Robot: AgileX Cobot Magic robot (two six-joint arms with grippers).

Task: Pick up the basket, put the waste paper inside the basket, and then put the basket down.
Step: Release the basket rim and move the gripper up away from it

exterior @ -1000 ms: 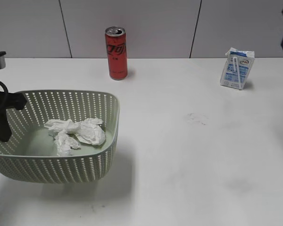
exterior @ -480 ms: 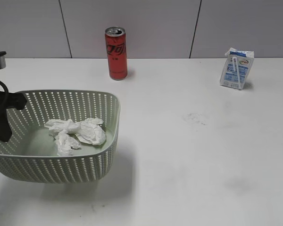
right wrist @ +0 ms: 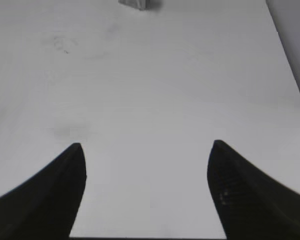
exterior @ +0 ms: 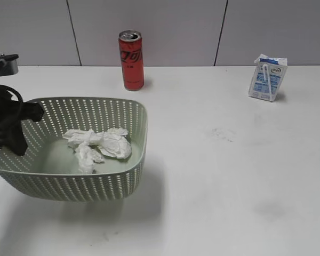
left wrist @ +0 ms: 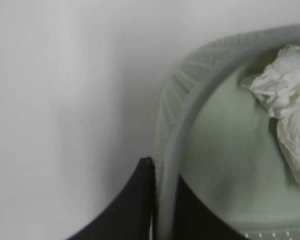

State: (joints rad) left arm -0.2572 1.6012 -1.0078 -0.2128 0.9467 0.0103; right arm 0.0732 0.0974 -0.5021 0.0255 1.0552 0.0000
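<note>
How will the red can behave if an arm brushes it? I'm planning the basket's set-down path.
The red can is tall and slim on a small base, so a sideways knock would likely tip it, and it may then roll. Its top looks opened; it might be light or spill, though its fill can't be seen. The basket is held in the air by my left gripper, in front of the can.
</note>
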